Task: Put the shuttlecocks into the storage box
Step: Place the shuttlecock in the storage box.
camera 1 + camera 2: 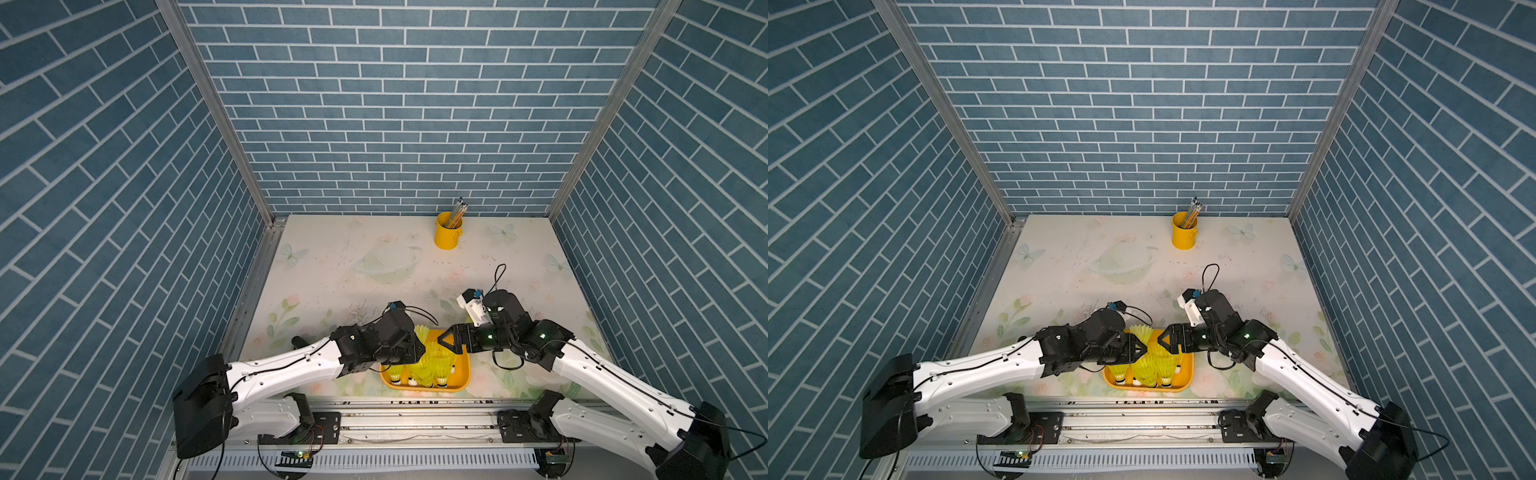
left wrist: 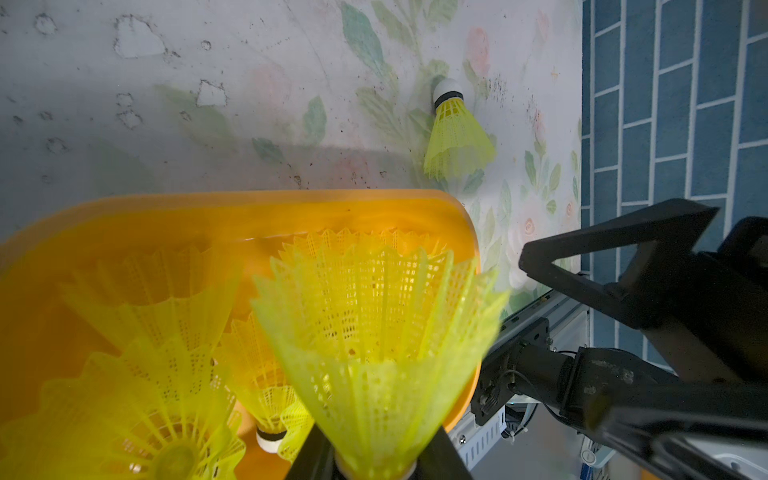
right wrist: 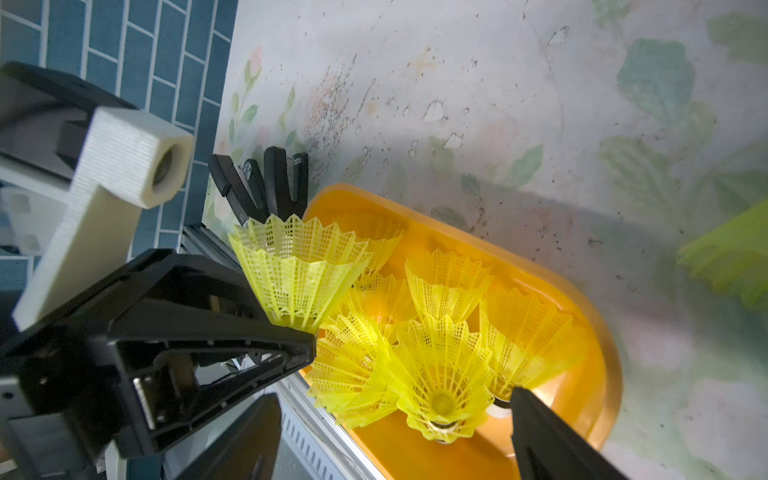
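The orange storage box [image 1: 461, 384] [image 1: 1188, 374] sits at the table's front middle, with several yellow-green shuttlecocks [image 1: 424, 370] [image 3: 444, 374] standing skirt-up inside. My left gripper [image 1: 420, 351] [image 2: 376, 465] is shut on the cork of one shuttlecock [image 2: 374, 332] [image 3: 299, 270], whose skirt [image 1: 422, 332] rises above the box's far left part. My right gripper [image 1: 446, 345] [image 3: 395, 436] hangs open over the box's far right side, its fingers straddling a boxed shuttlecock without touching it. Another shuttlecock [image 2: 455, 137] lies on the table past the box's corner, hidden under the right arm in both top views.
A yellow pencil cup [image 1: 448, 230] [image 1: 1183, 235] stands at the back of the table. The metal rail [image 1: 395, 419] runs just in front of the box. Blue brick walls enclose three sides. A blurred yellow-green shape [image 3: 731, 266] shows at the edge of the right wrist view.
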`<state>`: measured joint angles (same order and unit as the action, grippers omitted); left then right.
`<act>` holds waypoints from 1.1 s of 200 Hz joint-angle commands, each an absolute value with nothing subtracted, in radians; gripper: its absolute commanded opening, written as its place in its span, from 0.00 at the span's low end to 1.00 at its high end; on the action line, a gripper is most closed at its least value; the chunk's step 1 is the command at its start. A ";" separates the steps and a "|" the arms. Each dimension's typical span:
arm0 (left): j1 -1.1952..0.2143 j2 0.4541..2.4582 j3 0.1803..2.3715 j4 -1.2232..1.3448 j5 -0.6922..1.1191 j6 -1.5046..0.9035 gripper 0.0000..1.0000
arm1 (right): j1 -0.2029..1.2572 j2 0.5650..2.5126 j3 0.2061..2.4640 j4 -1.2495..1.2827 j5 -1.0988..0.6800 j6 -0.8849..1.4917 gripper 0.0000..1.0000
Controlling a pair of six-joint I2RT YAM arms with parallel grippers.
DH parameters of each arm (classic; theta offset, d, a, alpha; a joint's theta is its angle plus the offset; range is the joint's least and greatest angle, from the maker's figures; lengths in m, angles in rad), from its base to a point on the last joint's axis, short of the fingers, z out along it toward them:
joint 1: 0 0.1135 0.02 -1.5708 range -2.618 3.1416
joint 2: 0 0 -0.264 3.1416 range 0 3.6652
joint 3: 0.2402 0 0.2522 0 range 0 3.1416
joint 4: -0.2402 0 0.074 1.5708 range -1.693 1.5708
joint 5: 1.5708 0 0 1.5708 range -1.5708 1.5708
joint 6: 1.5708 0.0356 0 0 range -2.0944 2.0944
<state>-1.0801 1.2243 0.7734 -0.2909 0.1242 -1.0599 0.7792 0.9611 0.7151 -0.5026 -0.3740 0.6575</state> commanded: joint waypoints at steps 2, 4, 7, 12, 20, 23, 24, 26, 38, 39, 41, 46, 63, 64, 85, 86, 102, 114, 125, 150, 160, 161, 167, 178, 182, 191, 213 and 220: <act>-1.103 1.224 0.760 -0.279 0.095 -1.088 0.27 | 0.787 0.942 0.728 -0.554 -0.384 0.672 0.88; -1.105 1.225 0.758 -0.277 0.094 -1.088 0.27 | 0.787 0.942 0.729 -0.555 -0.384 0.672 0.88; -1.107 1.226 0.757 -0.275 0.093 -1.089 0.27 | 0.788 0.942 0.730 -0.556 -0.383 0.672 0.88; -1.109 1.230 0.754 -0.271 0.093 -1.091 0.27 | 0.788 0.942 0.733 -0.556 -0.382 0.672 0.88; -1.112 1.235 0.750 -0.263 0.094 -1.095 0.27 | 0.790 0.943 0.736 -0.555 -0.382 0.672 0.88; -1.113 1.238 0.749 -0.260 0.094 -1.097 0.27 | 0.790 0.943 0.736 -0.555 -0.381 0.672 0.88; -1.113 1.237 0.749 -0.259 0.093 -1.096 0.27 | 0.790 0.944 0.735 -0.554 -0.382 0.672 0.88; -1.115 1.240 0.749 -0.258 0.091 -1.098 0.27 | 0.790 0.945 0.737 -0.553 -0.381 0.672 0.88; -1.122 1.247 0.748 -0.253 0.087 -1.101 0.27 | 0.791 0.945 0.734 -0.552 -0.380 0.672 0.88; -1.122 1.249 0.748 -0.252 0.087 -1.101 0.27 | 0.791 0.946 0.733 -0.551 -0.380 0.672 0.88; -1.122 1.250 0.749 -0.252 0.087 -1.102 0.27 | 0.792 0.945 0.733 -0.550 -0.380 0.673 0.88; -1.124 1.250 0.749 -0.253 0.086 -1.101 0.27 | 0.791 0.944 0.731 -0.549 -0.380 0.673 0.88; -1.127 1.252 0.748 -0.259 0.082 -1.102 0.28 | 0.793 0.936 0.725 -0.549 -0.379 0.678 0.88; -1.127 1.252 0.747 -0.259 0.082 -1.102 0.28 | 0.793 0.936 0.724 -0.550 -0.379 0.678 0.88; -1.131 1.247 0.738 -0.254 0.083 -1.108 0.29 | 0.793 0.928 0.720 -0.561 -0.373 0.680 0.88; -1.132 1.248 0.737 -0.254 0.082 -1.108 0.29 | 0.793 0.928 0.720 -0.561 -0.373 0.680 0.88; -1.134 1.248 0.730 -0.248 0.081 -1.111 0.31 | 0.793 0.925 0.722 -0.566 -0.370 0.680 0.88; -1.134 1.250 0.730 -0.245 0.085 -1.111 0.33 | 0.793 0.927 0.726 -0.565 -0.371 0.680 0.88; -1.138 1.255 0.733 -0.245 0.087 -1.111 0.34 | 0.793 0.929 0.727 -0.563 -0.374 0.680 0.88; -1.147 1.261 0.739 -0.251 0.089 -1.112 0.39 | 0.792 0.937 0.733 -0.560 -0.394 0.671 0.88; -1.151 1.260 0.741 -0.255 0.089 -1.114 0.42 | 0.793 0.943 0.733 -0.551 -0.422 0.664 0.88; -1.152 1.260 0.741 -0.256 0.088 -1.114 0.42 | 0.792 0.943 0.733 -0.551 -0.426 0.664 0.88; -1.153 1.259 0.741 -0.258 0.089 -1.116 0.44 | 0.793 0.946 0.733 -0.548 -0.445 0.658 0.88; -1.155 1.259 0.741 -0.262 0.089 -1.117 0.46 | 0.792 0.950 0.736 -0.554 -0.466 0.651 0.87; -1.157 1.258 0.742 -0.264 0.089 -1.116 0.47 | 0.793 0.949 0.736 -0.557 -0.473 0.648 0.87; -1.157 1.258 0.742 -0.266 0.090 -1.116 0.47 | 0.793 0.946 0.737 -0.562 -0.486 0.645 0.86; -1.159 1.257 0.746 -0.268 0.092 -1.115 0.47 | 0.793 0.944 0.739 -0.594 -0.505 0.632 0.86; -1.159 1.256 0.748 -0.270 0.093 -1.114 0.47 | 0.793 0.944 0.739 -0.606 -0.501 0.626 0.85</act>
<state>-1.1519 1.2552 0.7406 -0.2543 0.0978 -1.1156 0.7876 0.9455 0.7166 -0.5587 -0.4637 0.6552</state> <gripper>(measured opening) 0.471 0.857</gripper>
